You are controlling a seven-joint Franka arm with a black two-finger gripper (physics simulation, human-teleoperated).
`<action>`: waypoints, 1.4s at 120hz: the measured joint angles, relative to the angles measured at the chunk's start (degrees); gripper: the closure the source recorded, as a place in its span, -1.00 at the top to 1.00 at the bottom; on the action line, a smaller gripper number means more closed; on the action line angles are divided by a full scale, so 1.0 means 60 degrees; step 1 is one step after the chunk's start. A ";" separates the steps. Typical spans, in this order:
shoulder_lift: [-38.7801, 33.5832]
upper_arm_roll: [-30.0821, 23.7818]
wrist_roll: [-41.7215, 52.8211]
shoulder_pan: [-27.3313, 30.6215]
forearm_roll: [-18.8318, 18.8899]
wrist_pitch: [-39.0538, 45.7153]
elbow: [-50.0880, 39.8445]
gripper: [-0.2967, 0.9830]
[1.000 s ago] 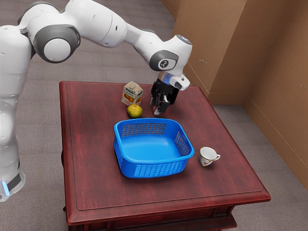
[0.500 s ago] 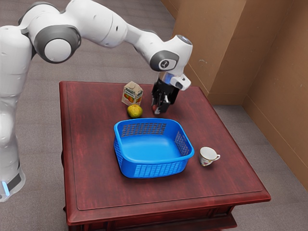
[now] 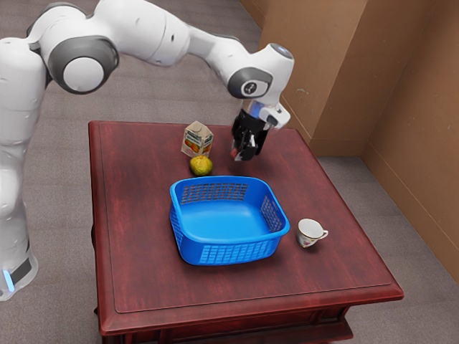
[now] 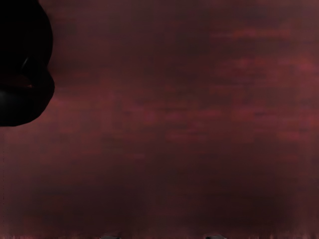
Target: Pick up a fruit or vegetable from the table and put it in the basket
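the gripper point(image 3: 244, 150) hangs with room between the glossy table's point(image 3: 136, 251) far edge and the latticed blue basket point(image 3: 237, 253); i cannot tell whether it's wide or narrow

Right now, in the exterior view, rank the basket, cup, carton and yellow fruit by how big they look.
1. Basket
2. Carton and cup: too close to rank, as the cup is nearer the camera
3. Yellow fruit

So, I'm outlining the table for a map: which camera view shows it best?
The exterior view: the table shows there with all four corners of its top. The wrist view gives a close patch of its reddish surface.
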 joint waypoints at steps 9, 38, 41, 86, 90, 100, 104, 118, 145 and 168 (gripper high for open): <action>-0.0085 -0.0024 -0.0009 -0.0085 0.0087 -0.0360 0.0392 -0.25; -0.1246 -0.0082 -0.0117 -0.1236 0.0260 -0.1990 0.0837 -0.25; -0.1363 -0.0070 -0.0130 -0.1435 0.0268 -0.2129 0.0838 -0.25; -0.2712 -0.0088 -0.0366 -0.4334 0.0199 -0.3905 0.0571 -0.25; -0.2874 -0.0094 -0.0398 -0.4561 0.0188 -0.4026 0.0435 -0.25; -0.3040 -0.0105 -0.0477 -0.4831 0.0040 -0.4303 0.0152 -0.25; -0.3084 -0.0111 -0.0516 -0.4898 -0.0003 -0.4427 0.0096 -0.26; -0.3236 -0.0162 -0.0700 -0.5221 -0.0111 -0.4863 -0.0053 -0.25; -0.3366 -0.0524 -0.1235 -0.5609 -0.0261 -0.5385 -0.0366 -0.26; -0.3625 -0.0520 -0.1588 -0.5517 -0.0246 -0.4699 -0.1291 -0.27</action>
